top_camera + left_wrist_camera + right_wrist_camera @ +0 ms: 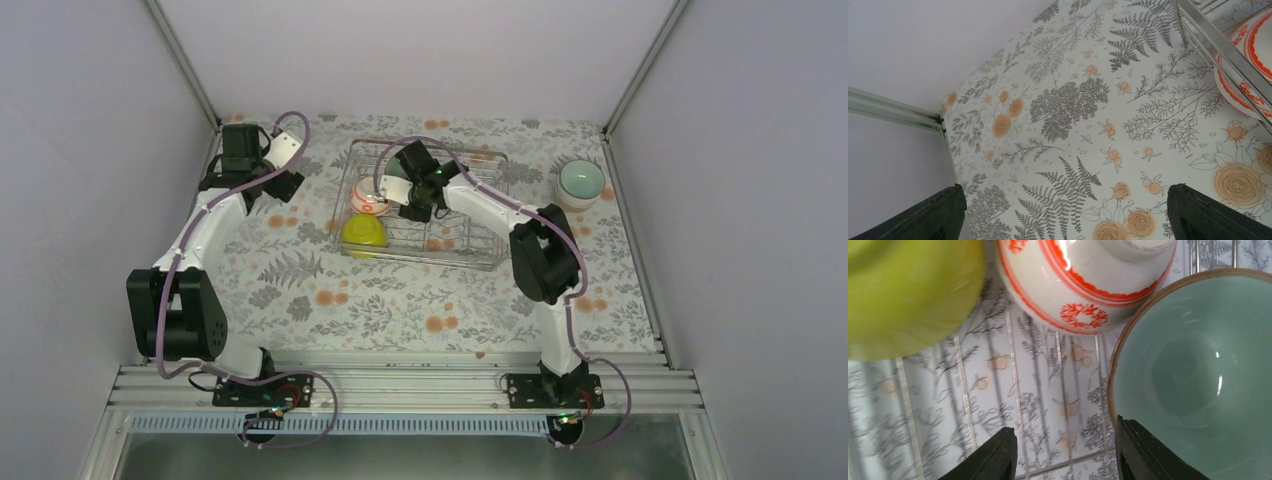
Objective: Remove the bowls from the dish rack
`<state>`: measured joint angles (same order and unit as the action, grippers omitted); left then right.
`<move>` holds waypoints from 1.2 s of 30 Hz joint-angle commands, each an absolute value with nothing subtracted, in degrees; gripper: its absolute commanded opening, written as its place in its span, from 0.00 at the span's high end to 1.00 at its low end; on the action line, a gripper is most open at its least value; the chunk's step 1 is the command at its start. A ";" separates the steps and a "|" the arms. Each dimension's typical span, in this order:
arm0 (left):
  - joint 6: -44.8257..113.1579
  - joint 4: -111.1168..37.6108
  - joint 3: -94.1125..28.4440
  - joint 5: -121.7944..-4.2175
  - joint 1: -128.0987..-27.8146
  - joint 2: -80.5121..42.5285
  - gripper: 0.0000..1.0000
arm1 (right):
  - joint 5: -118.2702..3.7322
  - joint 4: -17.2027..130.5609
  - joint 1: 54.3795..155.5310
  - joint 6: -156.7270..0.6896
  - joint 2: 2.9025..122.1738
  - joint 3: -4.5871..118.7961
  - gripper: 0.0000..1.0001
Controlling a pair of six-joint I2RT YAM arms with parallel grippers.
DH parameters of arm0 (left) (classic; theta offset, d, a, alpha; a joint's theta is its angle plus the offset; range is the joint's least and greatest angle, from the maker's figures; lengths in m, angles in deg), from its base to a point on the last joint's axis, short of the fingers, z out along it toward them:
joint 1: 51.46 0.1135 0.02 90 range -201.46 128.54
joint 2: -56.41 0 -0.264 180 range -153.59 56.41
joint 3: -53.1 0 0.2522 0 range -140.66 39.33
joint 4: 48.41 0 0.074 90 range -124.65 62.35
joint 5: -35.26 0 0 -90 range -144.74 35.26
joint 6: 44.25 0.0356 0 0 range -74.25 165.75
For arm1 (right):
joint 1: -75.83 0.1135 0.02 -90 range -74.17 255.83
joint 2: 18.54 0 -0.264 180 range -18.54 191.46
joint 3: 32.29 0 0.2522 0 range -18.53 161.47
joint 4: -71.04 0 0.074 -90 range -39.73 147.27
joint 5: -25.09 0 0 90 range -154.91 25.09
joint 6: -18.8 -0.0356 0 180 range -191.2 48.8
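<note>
Right wrist view: right gripper (1065, 430) is down inside the dish rack (1012, 365), jaws apart at medium width and clamping nothing. Rack wires and the floral tablecloth (1068, 390) show in the gap. Teal bowl (1193, 365) sits against one finger, rim at that finger's inner edge, hollow facing the camera. Ahead of the fingertips, red-and-white bowl (1083, 285) shows its outer wall and foot ring, mouth turned away. Ahead on the other finger's side is the yellow-green bowl (908, 290), outer wall only, blurred.

Left wrist view: left gripper (1064, 195) is spread wide and empty over the floral tablecloth near the table corner, dish rack ahead and off to one side.

Top external: dish rack's long side runs left-right across the table. Second teal bowl (582, 180) stands upright outside it, well apart from the right gripper. Pale walls (400, 50) all round.
</note>
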<state>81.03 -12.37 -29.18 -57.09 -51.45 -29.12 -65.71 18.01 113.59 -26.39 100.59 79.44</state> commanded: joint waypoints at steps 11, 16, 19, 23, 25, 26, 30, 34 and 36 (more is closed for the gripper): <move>80.26 -15.11 -25.76 -62.27 -48.95 -26.40 0.00 | -80.15 27.09 114.54 -22.91 109.30 85.96 0.60; 80.37 -14.80 -25.40 -63.72 -48.23 -26.42 0.00 | -81.03 27.61 114.67 -22.45 110.62 86.28 0.70; 80.28 -14.87 -25.02 -64.12 -47.88 -26.16 0.00 | -81.76 28.62 114.73 -21.97 110.46 85.38 0.73; 80.12 -14.71 -24.81 -64.76 -47.77 -25.69 0.00 | -83.46 30.95 115.11 -21.66 109.69 84.06 0.87; 80.11 -14.42 -24.84 -64.80 -47.77 -25.57 0.00 | -84.34 31.76 115.25 -22.15 108.61 84.05 0.95; 80.11 -14.29 -24.97 -64.80 -47.77 -25.44 0.00 | -84.77 31.98 115.29 -22.36 107.76 84.14 0.96; 80.10 -14.20 -24.98 -64.77 -47.68 -25.10 0.00 | -87.13 34.21 115.38 -22.19 104.35 82.28 0.96; 79.80 -13.61 -25.56 -65.15 -47.68 -25.10 0.00 | -89.36 35.72 115.47 -21.56 100.52 79.80 0.96; 79.74 -13.25 -25.86 -65.29 -47.68 -25.16 0.00 | -88.45 35.00 115.55 -22.02 97.88 79.23 0.96</move>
<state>80.71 -13.17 -25.18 -63.59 -48.04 -26.54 -83.98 31.21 115.47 -21.73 106.53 79.82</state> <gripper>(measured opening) 0.998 0.057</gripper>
